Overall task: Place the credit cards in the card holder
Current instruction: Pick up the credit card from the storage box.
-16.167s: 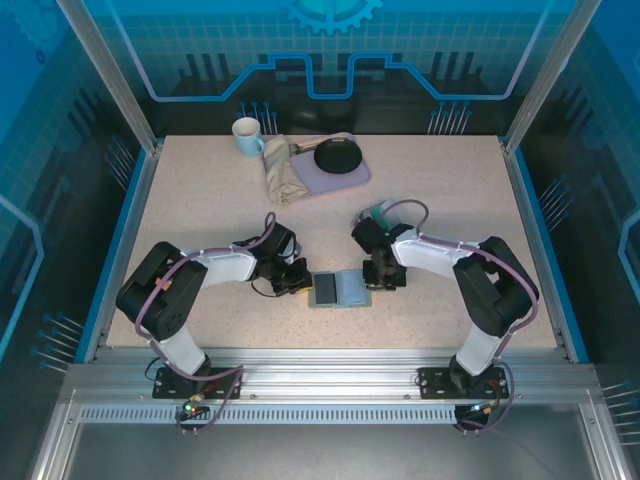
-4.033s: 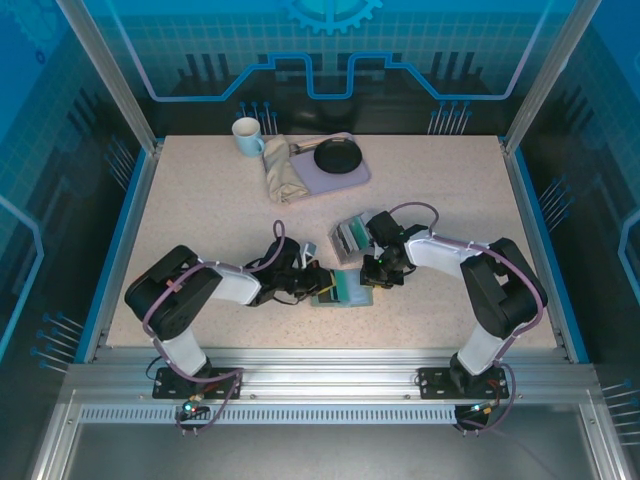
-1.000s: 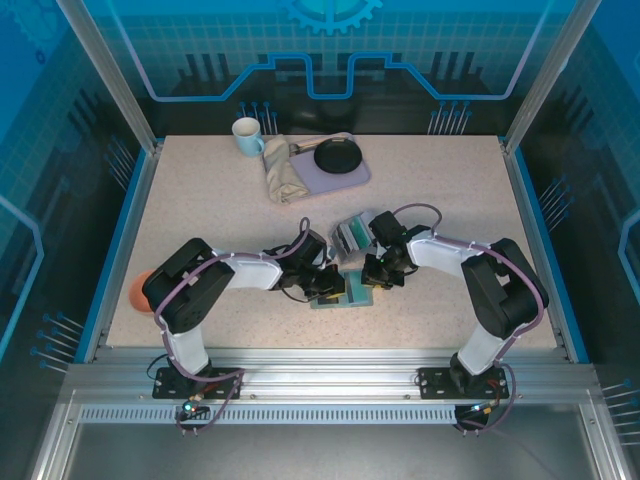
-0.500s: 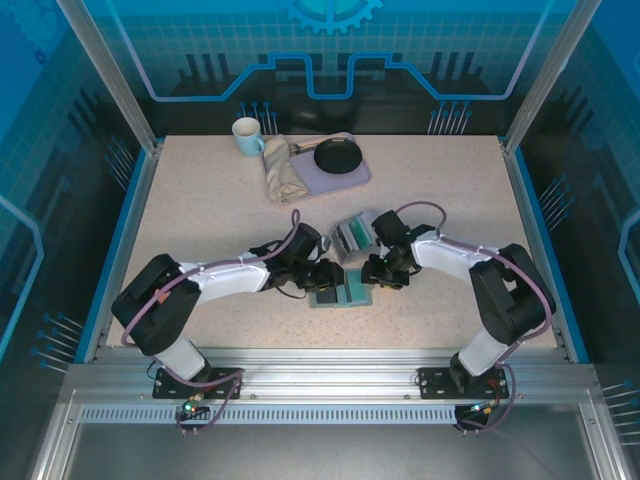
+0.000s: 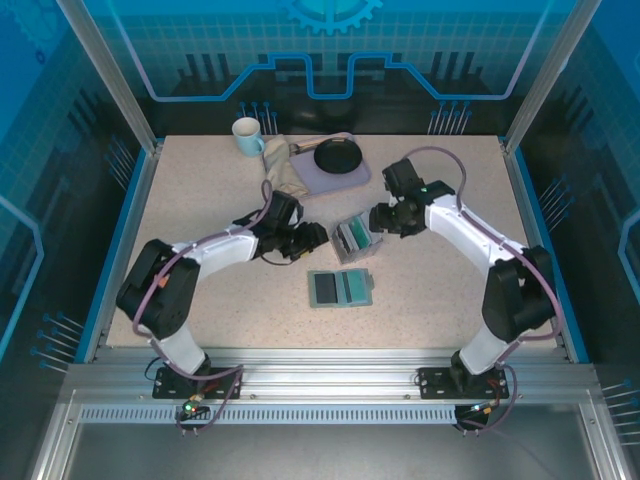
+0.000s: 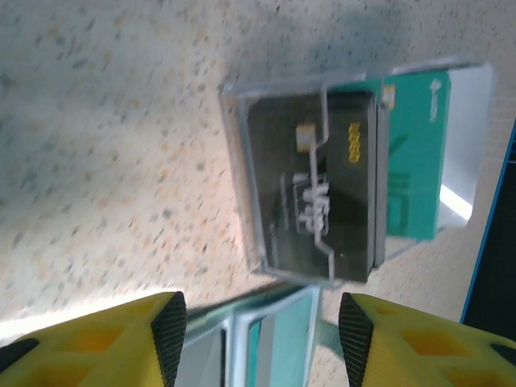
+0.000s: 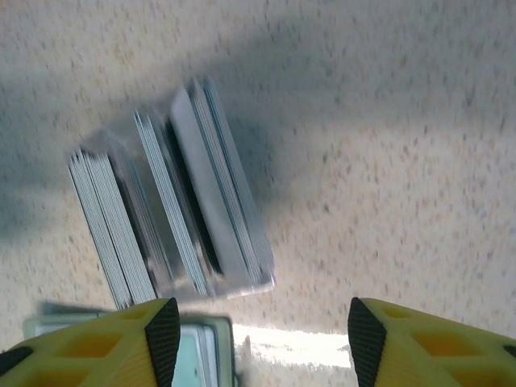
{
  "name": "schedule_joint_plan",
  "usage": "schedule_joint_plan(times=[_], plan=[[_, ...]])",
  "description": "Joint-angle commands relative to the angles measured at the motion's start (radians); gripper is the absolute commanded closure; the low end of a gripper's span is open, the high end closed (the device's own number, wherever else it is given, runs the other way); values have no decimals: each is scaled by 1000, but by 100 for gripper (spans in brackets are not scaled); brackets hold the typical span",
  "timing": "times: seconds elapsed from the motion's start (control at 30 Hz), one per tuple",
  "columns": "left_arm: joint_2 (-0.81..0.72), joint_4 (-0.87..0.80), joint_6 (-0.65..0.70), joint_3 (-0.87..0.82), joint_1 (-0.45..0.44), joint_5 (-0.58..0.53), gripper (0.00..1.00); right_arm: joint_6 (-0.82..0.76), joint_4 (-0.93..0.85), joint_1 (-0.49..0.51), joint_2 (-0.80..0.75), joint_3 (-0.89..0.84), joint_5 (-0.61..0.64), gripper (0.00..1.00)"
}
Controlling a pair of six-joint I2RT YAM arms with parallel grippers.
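Left gripper and right gripper both stand parted, nothing held, flanking the clear box of upright credit cards. Card holder lies open on the table, near the box on the arm-base side.

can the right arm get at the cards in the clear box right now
Probably yes: the right gripper hangs open above the clear box, the credit cards stand on edge with tops bare, and the left gripper sits off its other side.
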Motion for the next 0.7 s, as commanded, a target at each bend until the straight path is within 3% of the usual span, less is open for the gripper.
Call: schedule_joint_plan(times=[0.0, 0.23, 0.67], plan=[[84, -34, -29, 101, 5, 59, 45, -62, -71, -6, 82, 72, 40, 42], [205, 70, -96, 153, 6, 146, 43, -97, -91, -5, 177, 153, 19, 43], [295, 56, -96, 188, 6, 152, 43, -150, -148, 14, 282, 240, 77, 43]])
